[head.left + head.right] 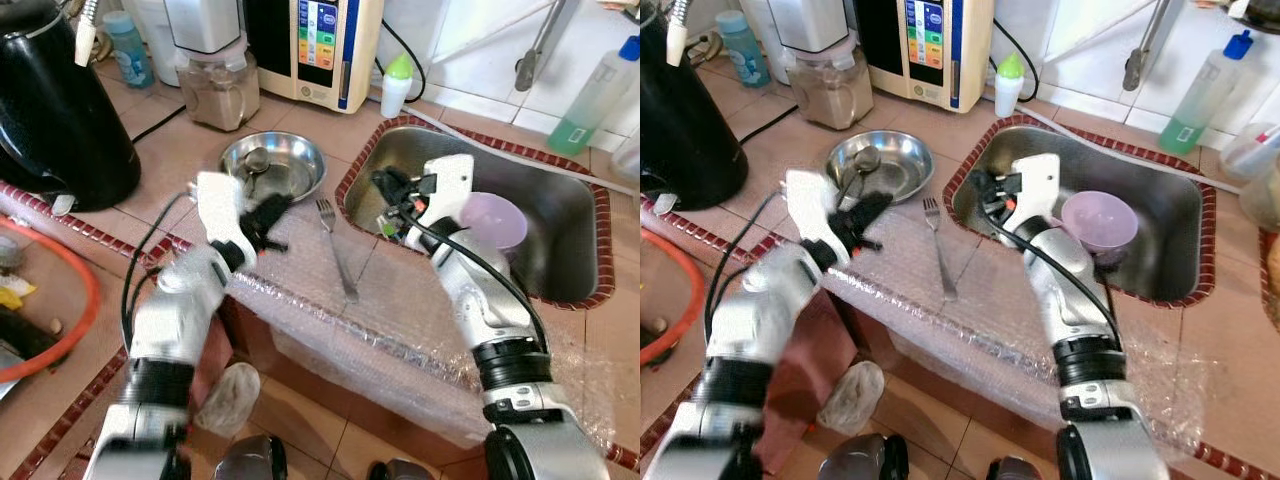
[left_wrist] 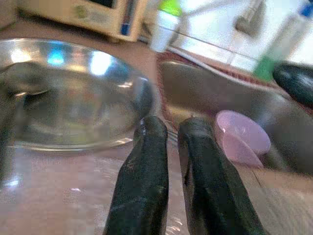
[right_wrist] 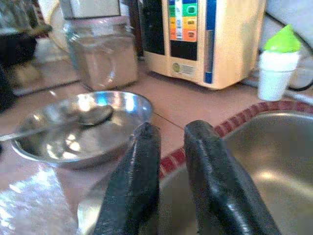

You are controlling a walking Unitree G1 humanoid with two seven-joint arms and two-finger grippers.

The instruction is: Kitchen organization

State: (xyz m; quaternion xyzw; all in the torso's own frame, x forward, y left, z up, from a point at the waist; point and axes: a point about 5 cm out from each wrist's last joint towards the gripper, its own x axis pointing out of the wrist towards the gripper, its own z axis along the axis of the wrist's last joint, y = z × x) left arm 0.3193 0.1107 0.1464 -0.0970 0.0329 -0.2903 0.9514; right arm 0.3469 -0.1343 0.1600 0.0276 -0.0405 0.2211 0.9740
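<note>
Tiled counter with a steel sink [image 1: 570,250] at right of frame; a bubble-wrap sheet [image 1: 400,340] drapes over the counter edge, probably as padding or a drying spot.

Left gripper [image 1: 268,215] sits centre-left of the frame, over the near edge of the wrap, just short of the steel bowl [image 1: 290,160]. Fingers nearly pressed together, only a thin slit between them, nothing pinched. Likely staged to reach for the bowl or the fork.

Right gripper [image 1: 392,195] hovers at the sink's left rim, fingers close together with a narrow gap, empty. Two lilac plastic bowls lie inside the sink just beside this arm's wrist.

Task items:
- Fork [image 1: 335,250] flat on the wrap, centre of frame, between the two arms, tines toward the bowl.
- Spoon [image 3: 93,116] resting in the bowl, handle over the rim.

Upper frame: black kettle [image 1: 50,110] upper left, blender jar [image 1: 215,90] with brownish contents, a water ioniser unit [image 1: 315,50], a small white bottle with green cap [image 1: 398,85], a green soap bottle [image 1: 590,100] upper right.

View differences: the right wrist view gives the spoon's bowl clearly; in the head views it is small. The left wrist view is blurred but shows the two lilac bowls open side up.

Judgement: sorting has barely started; utensils not yet gathered.
</note>
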